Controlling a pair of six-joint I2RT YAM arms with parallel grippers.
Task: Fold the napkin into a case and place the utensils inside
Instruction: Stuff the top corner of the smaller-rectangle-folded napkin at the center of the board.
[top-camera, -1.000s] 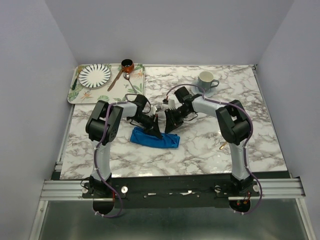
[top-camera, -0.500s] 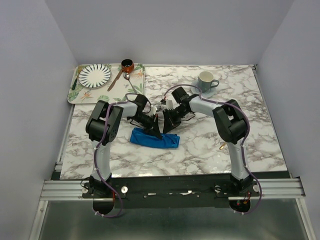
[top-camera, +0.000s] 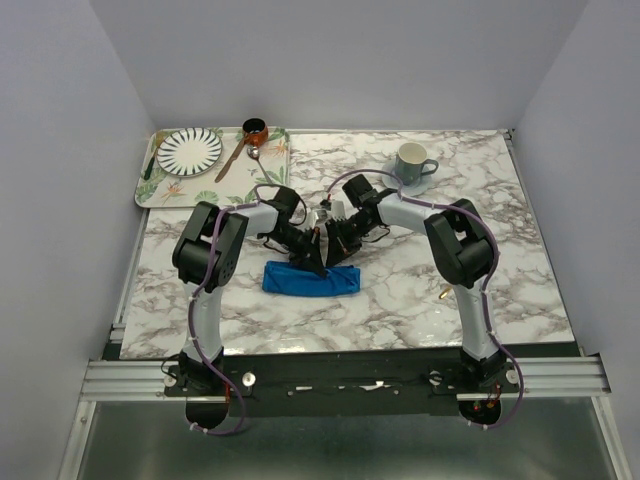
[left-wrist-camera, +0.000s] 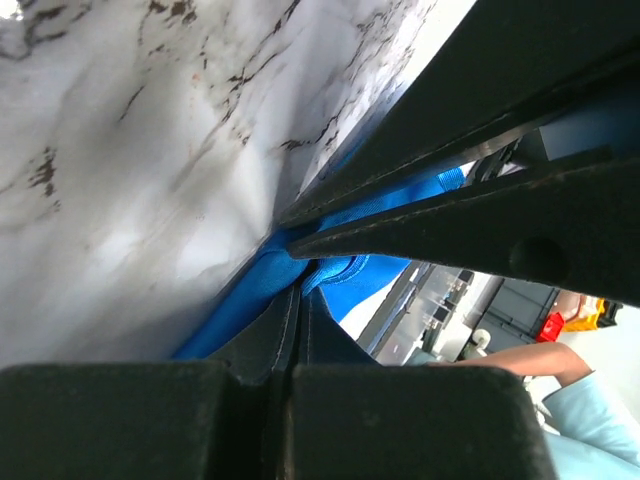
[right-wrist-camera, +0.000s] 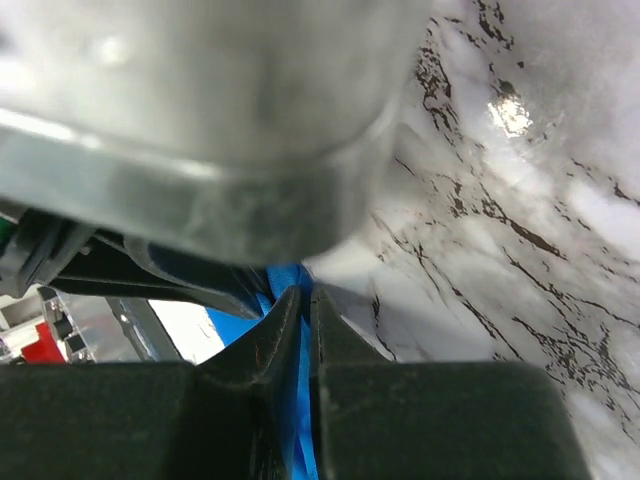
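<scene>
Your left hand (left-wrist-camera: 290, 335) pressed together on a fold of the blue napkin (top-camera: 312, 282), your right hand (right-wrist-camera: 303, 340) just beside it pinching the same cloth, napkin lying as a long bunched strip on the desk (top-camera: 420, 285) beneath both hands.

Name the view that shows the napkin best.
Top external: it shows the whole napkin, a folded blue strip lying on the table. Each wrist view shows only a blue sliver, close up and mostly blocked.
</scene>
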